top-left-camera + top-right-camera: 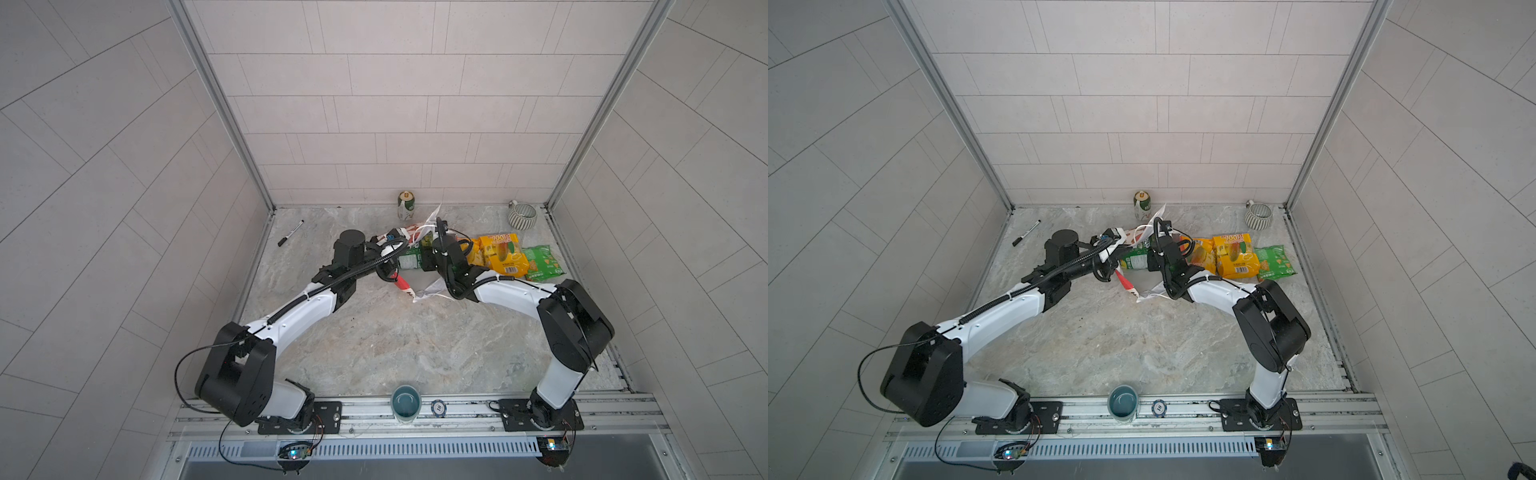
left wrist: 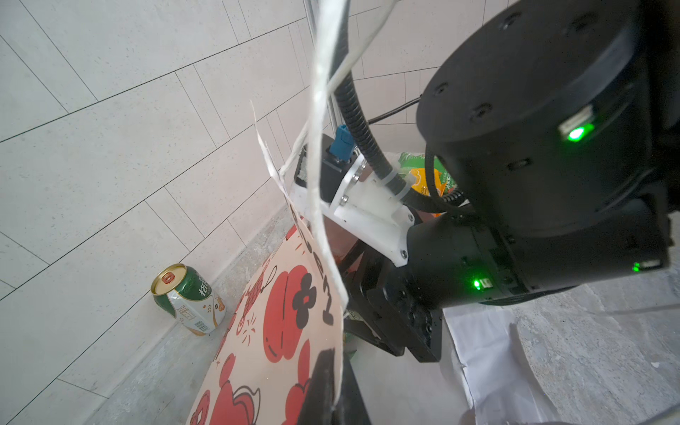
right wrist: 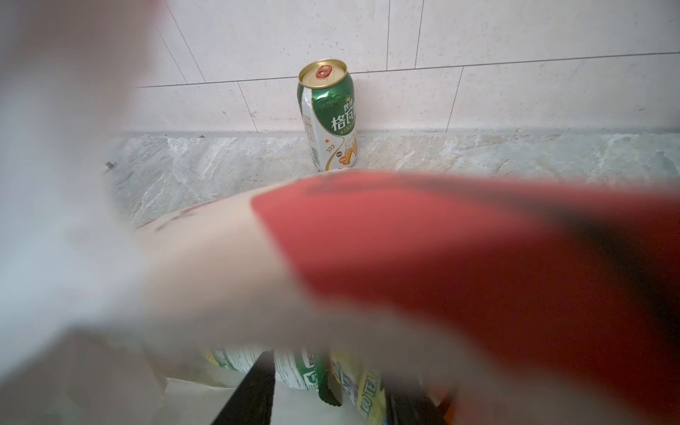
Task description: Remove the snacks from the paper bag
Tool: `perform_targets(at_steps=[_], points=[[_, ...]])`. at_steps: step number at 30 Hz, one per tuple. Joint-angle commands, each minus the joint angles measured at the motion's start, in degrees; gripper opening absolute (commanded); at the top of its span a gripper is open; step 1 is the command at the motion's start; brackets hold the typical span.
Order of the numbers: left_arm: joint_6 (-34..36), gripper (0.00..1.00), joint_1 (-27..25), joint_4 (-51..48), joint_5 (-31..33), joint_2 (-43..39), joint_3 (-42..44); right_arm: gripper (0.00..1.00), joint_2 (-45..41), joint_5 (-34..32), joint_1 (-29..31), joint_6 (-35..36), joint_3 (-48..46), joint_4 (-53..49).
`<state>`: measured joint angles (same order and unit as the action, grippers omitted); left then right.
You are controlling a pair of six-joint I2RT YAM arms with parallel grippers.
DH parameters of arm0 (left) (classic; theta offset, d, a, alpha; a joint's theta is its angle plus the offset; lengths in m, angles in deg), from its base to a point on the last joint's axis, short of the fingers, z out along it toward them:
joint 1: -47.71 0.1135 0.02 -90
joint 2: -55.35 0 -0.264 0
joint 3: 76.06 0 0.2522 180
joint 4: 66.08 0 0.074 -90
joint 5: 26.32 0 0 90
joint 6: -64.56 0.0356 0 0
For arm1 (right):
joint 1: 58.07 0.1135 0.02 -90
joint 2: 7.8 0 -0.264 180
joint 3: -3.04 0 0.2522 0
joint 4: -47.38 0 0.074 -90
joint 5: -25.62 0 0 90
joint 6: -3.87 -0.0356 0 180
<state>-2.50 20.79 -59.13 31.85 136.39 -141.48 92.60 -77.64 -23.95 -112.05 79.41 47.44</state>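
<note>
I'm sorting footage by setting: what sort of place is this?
Probably a lab test booth dressed as a kitchen counter: pale tiled wall panels in aluminium frame posts, a grey marble-look tabletop, and two white-and-black robot arms bolted to a metal front rail.

A crumpled white paper gift bag with red sides [image 1: 1146, 293] is seen on the grey marbled tabletop [image 1: 1100, 345]. It lies between the bent left robot arm [image 1: 1000, 311] and right robot arm [image 1: 1214, 291]. A green glossy snack packet [image 1: 1134, 261] is seen between the arm ends, inside the bag. Right of it, a row is formed by a yellow-orange packet [image 1: 1203, 257], a yellow-orange packet marked "100" [image 1: 1235, 257] and a light green packet [image 1: 1273, 262]. A green-and-white drink can [image 1: 1142, 205] and a striped ceramic cup [image 1: 1257, 216] are set by the back wall. A black marker pen [image 1: 1025, 232] is seen back left. A teal cup [image 1: 1122, 401] is set on the front rail.
</note>
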Motion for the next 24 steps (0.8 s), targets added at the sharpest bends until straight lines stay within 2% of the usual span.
perform_targets(at_steps=[1, 6, 10, 15, 20, 24], points=[[0.4, 0.0, -0.3, 1.8, -2.6, 0.0, 0.4, 0.52, 2.3, -4.6, -0.3, -2.7, 2.0, -3.9], [0.5, 0.0, -0.3, 1.9, -2.9, -0.1, 0.6, 0.55, 6.4, -5.9, -0.3, -4.3, 5.4, -5.5], [0.6, 0.0, -0.3, 2.1, -3.1, -0.1, 0.7, 0.52, 8.7, -6.8, -0.3, -4.3, 5.7, -2.3], [0.3, 0.0, -0.3, 2.4, -3.4, -0.1, 0.6, 0.38, 11.6, -6.7, -0.3, -1.6, 6.5, 1.0], [0.2, 0.0, -0.3, 2.5, -3.5, -0.2, 0.8, 0.21, 12.5, -5.3, -0.6, 0.6, 3.7, 9.2], [0.2, 0.0, -0.4, 2.7, -3.4, -0.1, 0.9, 0.1, 11.9, -1.0, -1.3, 2.6, 2.7, 13.0]])
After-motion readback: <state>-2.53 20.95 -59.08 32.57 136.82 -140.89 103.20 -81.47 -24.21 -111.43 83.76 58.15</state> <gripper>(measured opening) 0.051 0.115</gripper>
